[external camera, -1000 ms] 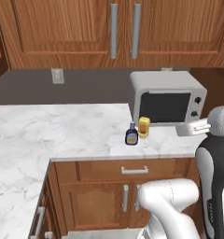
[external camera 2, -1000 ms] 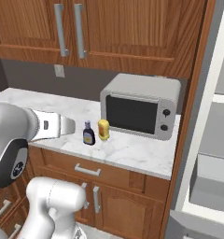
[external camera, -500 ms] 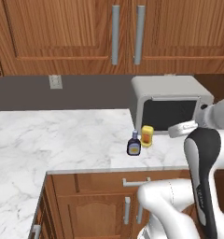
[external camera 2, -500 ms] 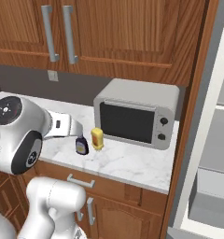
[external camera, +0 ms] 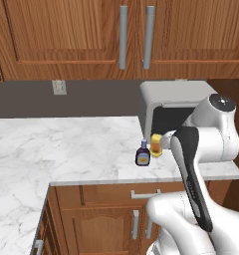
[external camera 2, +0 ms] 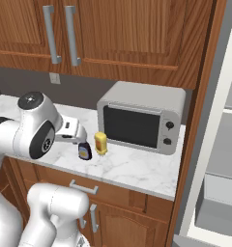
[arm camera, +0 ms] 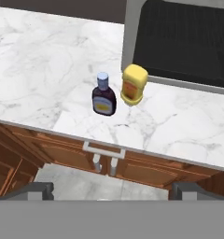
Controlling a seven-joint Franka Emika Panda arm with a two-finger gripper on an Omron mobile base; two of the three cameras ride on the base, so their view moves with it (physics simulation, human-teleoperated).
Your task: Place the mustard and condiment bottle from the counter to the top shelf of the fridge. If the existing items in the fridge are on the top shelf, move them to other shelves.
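The condiment bottle (arm camera: pixel 103 97), dark with a blue cap and a pale label, stands upright near the counter's (arm camera: pixel 48 70) front edge. The squat yellow mustard (arm camera: pixel 133 84) stands just to its right, close to it and in front of the microwave. My gripper (arm camera: pixel 111 191) hovers off the counter's front edge and looks down at both bottles; it is open, with nothing between its fingers. In the base views the condiment bottle (external camera: pixel 143 154) (external camera 2: pixel 84 151) and the mustard (external camera: pixel 156 145) (external camera 2: pixel 101 143) stand right beside my white hand (external camera 2: pixel 69 131). The fridge (external camera 2: pixel 219 159) stands open at the far right. The existing items are out of view.
A grey microwave (external camera 2: pixel 139 118) sits on the counter just behind the bottles. Wooden wall cabinets (external camera: pixel 136 35) hang above, and drawers with silver handles (arm camera: pixel 102 150) run below the worktop. A wooden panel (external camera 2: pixel 200 120) separates the counter from the fridge.
Both base views have shifted with the base, so the bottles and microwave now look nearer. My arm has swung in toward the bottles. The gripper stays open.
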